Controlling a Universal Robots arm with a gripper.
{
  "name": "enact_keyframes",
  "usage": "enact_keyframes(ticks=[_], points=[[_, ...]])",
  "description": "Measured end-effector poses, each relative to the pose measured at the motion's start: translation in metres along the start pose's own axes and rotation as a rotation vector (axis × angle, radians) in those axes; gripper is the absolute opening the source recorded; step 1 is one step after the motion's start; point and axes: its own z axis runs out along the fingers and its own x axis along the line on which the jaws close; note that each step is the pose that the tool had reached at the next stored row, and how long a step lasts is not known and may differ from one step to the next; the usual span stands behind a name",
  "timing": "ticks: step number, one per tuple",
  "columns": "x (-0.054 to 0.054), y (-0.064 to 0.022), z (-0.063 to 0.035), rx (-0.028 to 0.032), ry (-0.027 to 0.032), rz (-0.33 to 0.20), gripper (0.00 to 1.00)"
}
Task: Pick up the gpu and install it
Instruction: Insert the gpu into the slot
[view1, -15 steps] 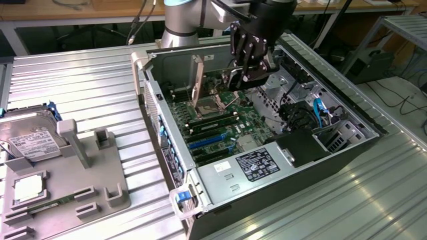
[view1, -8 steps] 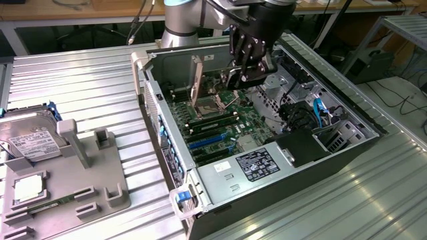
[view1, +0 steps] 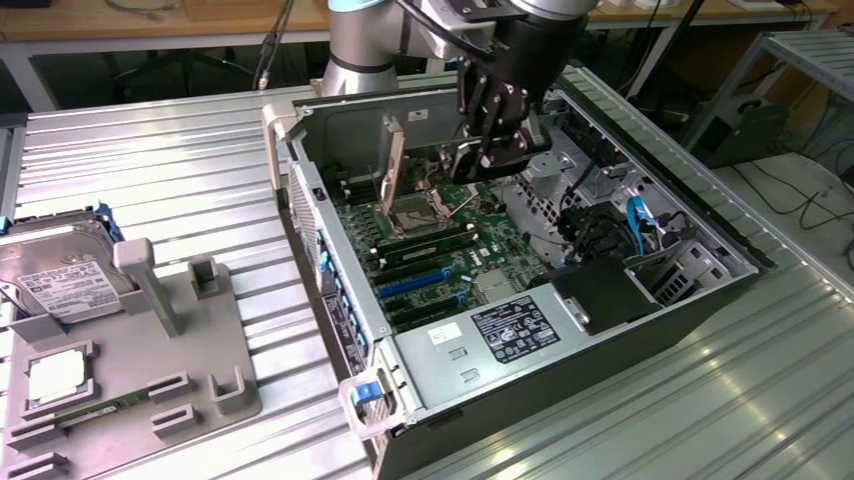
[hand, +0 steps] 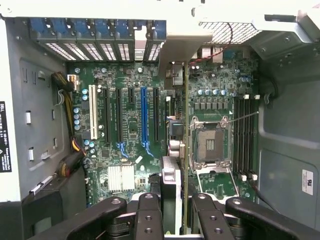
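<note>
The open computer case (view1: 667, 300) lies on its side on the metal table, with its green motherboard (view1: 441, 240) exposed. My gripper (view1: 491, 135) hangs over the far part of the board, shut on the gpu (view1: 497, 163), a dark card held above the board. In the wrist view the gpu (hand: 170, 175) is seen edge-on between the black fingers (hand: 148, 207), and its silver bracket (hand: 175, 45) reaches toward the case's rear slot openings. The card floats over the expansion slots (hand: 144, 115), beside the bare processor socket (hand: 210, 145).
At the exterior view's left a grey holder (view1: 174, 390) carries a silver hard drive (view1: 60, 270), a processor chip (view1: 56, 375) and a thin memory stick (view1: 100, 408). The socket's metal lid (view1: 395, 165) stands raised. Blue cables (view1: 638, 222) and a drive cage (view1: 674, 275) fill the case's right side.
</note>
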Motion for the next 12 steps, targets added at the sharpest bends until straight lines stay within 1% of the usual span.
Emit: enact_keyframes(ticks=[5,12], points=[[0.0,0.0001,0.0077,0.0,-0.0001,0.0,0.28],[0.0,0.0001,0.0135,0.0,0.0,0.0,0.28]])
